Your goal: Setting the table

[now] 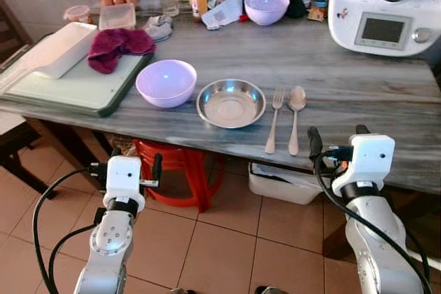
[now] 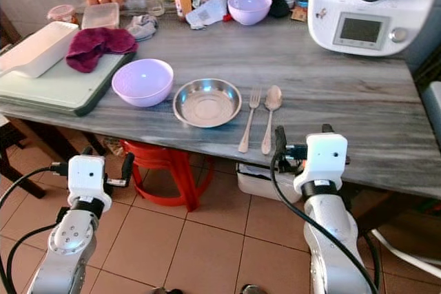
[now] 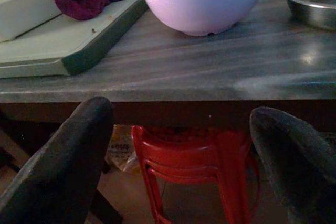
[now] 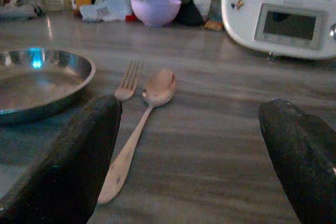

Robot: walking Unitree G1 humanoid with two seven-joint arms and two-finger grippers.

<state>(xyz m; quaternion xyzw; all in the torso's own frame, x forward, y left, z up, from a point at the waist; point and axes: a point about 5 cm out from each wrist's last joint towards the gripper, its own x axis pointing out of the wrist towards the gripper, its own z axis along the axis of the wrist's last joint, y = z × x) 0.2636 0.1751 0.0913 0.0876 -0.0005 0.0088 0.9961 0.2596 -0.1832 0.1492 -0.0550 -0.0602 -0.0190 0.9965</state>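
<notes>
Bowl [image 1: 166,82] beside steel plate [image 1: 231,102], both empty

The silver left arm [image 1: 110,239] is coming up from the bottom left of the head view. Its white wrist block is sitting low in the frame. The left gripper with two long black fingers [image 1: 134,163] is pointing up, and its fingers are spread apart.

The silver right arm [image 1: 375,239] is rising from the bottom right. The right gripper with two long black fingers [image 1: 337,139] is sitting higher in the frame, and its fingers are spread wide too.
</notes>
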